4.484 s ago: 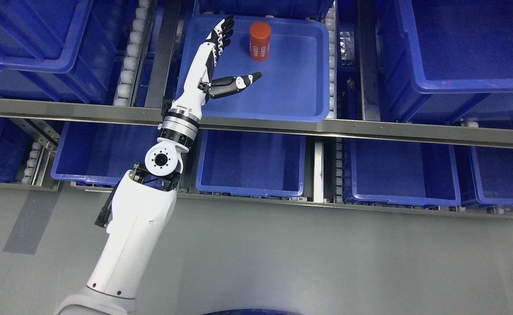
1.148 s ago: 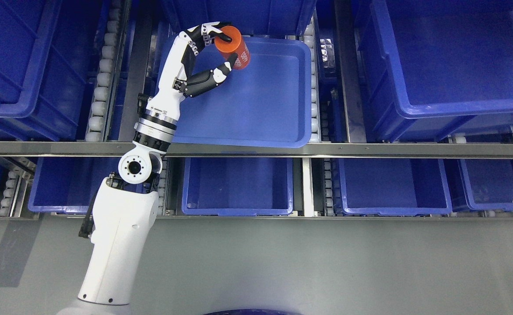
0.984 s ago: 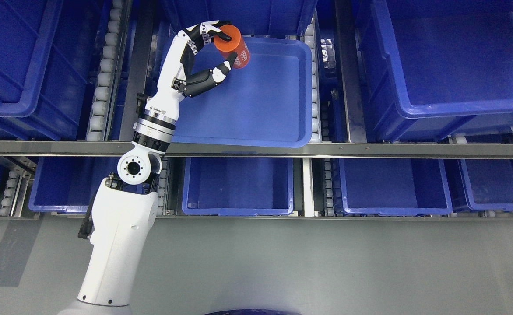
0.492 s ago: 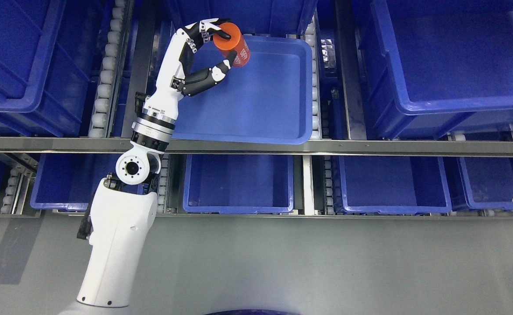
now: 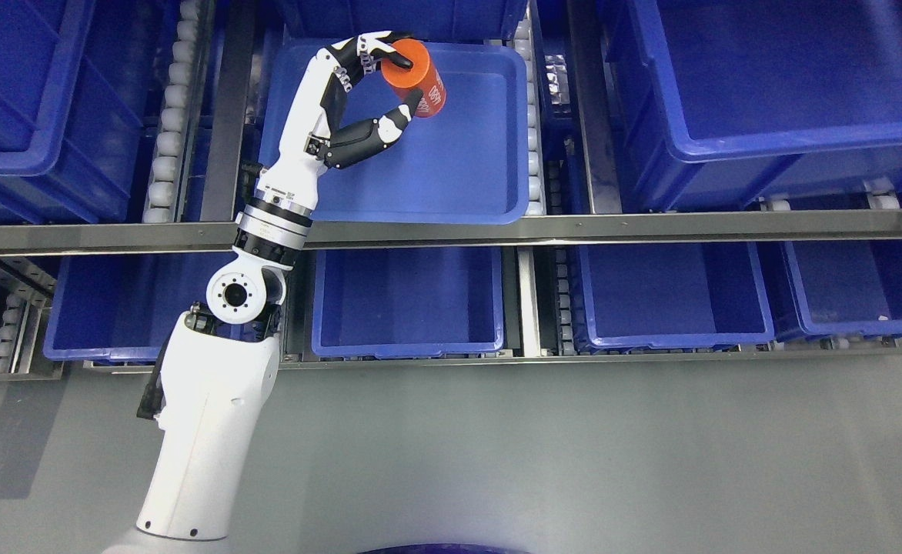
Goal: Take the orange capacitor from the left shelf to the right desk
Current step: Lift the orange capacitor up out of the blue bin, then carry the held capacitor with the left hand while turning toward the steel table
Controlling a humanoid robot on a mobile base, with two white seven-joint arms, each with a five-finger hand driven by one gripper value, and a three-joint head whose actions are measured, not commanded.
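Note:
An orange cylindrical capacitor (image 5: 418,77) with white print is tilted above the far middle part of a shallow blue tray (image 5: 466,177) on the upper shelf level. My left hand (image 5: 397,77) is shut on it, black fingers curled over its top end and the thumb pressed against its lower side. The white left arm rises from the lower left, over the steel shelf rail, to the tray. No right arm shows.
A steel rail (image 5: 574,227) crosses the picture in front of the tray. Deep blue bins (image 5: 766,92) stand right and left on the upper level, and a row of blue bins (image 5: 409,300) sits below. White roller tracks (image 5: 165,146) flank the tray. Grey floor lies below.
The hand went from open beside the standing capacitor to shut on it, tilted and lifted. In the last second the whole picture has shifted up and left as the camera moved; the grasp is unchanged.

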